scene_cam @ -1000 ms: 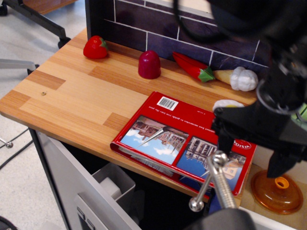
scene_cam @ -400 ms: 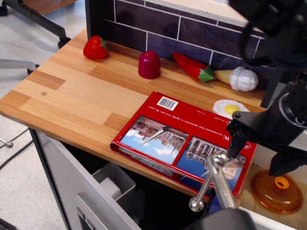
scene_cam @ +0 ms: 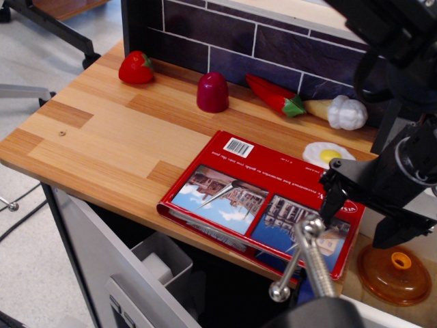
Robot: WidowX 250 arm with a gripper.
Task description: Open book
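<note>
The book (scene_cam: 246,195) is a large flat red hardcover lying closed on the wooden counter (scene_cam: 102,137), back cover up, with two building photos, a white barcode and white page edges at its front side. It overhangs the counter's front edge. My black gripper (scene_cam: 358,215) hangs over the book's right end. Its two fingers (scene_cam: 332,198) point down with a wide gap between them, holding nothing. The left finger is over the book's right part, the right finger is beyond the book's right edge.
A toy strawberry (scene_cam: 136,67), a dark red dome (scene_cam: 212,92), a toy chili pepper (scene_cam: 275,96), a garlic bulb (scene_cam: 346,113) and a fried egg (scene_cam: 327,154) lie along the dark brick backsplash. An orange lid (scene_cam: 396,272) sits right of the book. A chrome handle (scene_cam: 304,260) stands in front.
The gripper has moved right and slightly down, uncovering the fried egg; in the last half second it barely shifted. The book has not moved.
</note>
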